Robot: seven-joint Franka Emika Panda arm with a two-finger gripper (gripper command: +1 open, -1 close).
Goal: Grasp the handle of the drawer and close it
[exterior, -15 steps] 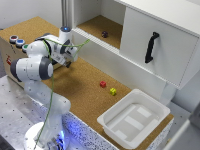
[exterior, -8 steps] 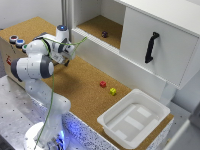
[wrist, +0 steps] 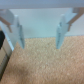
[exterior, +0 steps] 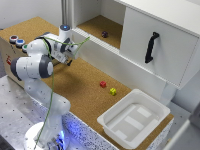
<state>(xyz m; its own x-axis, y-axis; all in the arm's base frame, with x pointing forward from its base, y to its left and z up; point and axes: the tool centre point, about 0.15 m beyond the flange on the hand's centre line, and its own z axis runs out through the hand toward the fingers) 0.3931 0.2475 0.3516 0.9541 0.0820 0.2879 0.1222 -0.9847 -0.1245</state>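
Drawer box (exterior: 6,50), tan with coloured buttons (exterior: 16,40) on top, at nine o'clock in exterior view, largely behind arm; handle not discernible. Only in wrist view: gripper (wrist: 39,32) spread wide, empty, over cork.

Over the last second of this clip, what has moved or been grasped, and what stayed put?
Almost nothing changed. The white robot arm shifted only slightly, its claw hovering over the cork surface; in the wrist view the claw is open and empty. The small red cube, small yellow cube, white plastic tub and white cabinet door stayed put.
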